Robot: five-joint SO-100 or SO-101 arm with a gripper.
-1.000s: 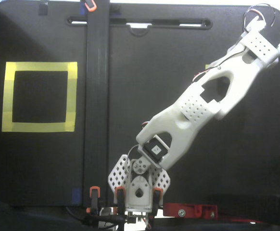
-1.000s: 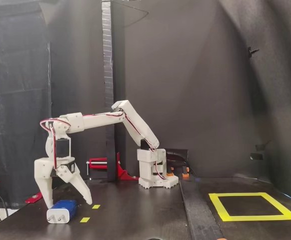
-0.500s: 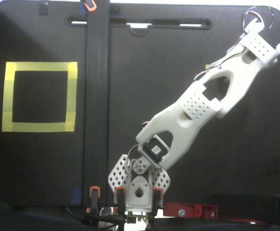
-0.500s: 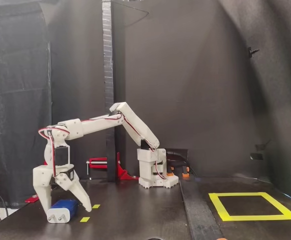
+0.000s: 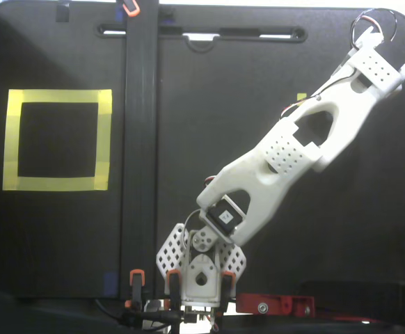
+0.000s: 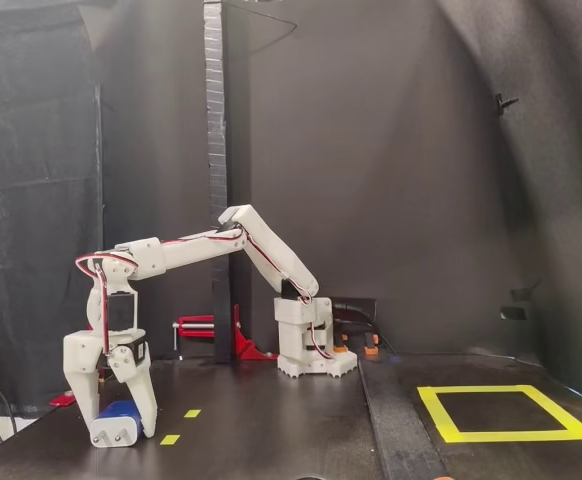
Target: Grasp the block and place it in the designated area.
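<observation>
A black table (image 5: 63, 229) fills the top-down fixed view, where the arm (image 5: 286, 153) reaches to the upper right, hiding gripper and block — the designated area (image 5: 105, 139) lies empty at far left. In the side fixed view, the gripper (image 6: 116, 428) has dropped lower and its jaws, spread a second ago, now pinch the block (image 6: 114, 426) on the table — likely ready to lift.

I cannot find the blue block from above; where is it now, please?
In the side-on fixed view, the blue block lies on the table at the far left, between the claw's fingers, beside a small yellow marker. The arm hides it from above.
</observation>
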